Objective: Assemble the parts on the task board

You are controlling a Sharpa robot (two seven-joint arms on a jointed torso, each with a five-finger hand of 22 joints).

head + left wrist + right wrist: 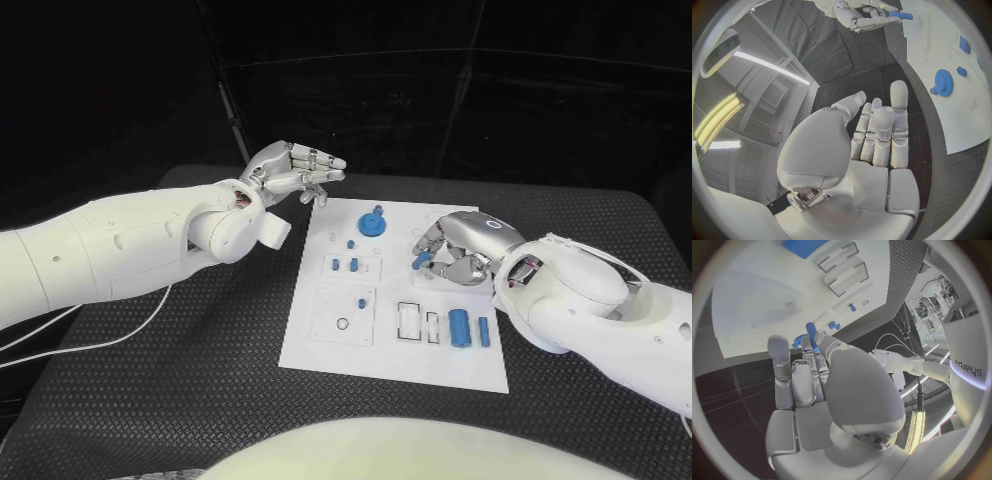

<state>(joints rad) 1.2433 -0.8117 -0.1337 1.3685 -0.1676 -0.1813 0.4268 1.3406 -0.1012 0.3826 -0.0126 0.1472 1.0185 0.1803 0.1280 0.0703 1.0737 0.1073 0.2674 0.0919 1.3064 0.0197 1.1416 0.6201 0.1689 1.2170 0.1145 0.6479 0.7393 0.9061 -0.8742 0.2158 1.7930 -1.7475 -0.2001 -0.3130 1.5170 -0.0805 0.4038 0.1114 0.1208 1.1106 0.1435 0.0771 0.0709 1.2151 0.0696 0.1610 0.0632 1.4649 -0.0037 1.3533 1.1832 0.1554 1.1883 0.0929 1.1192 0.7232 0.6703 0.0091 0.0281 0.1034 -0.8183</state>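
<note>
Fingers of your right robot hand (450, 250) pinch a small blue peg (423, 260), lifted just over the board's (329, 350) right side, likely so you can line it up with a seat below. Your left robot hand (293, 172) hangs empty with fingers apart, off the board's far left corner, clear of the work. On the board, the blue gear (374, 222) stands at the far edge; two blue bars (467, 328) lie near the right.
</note>
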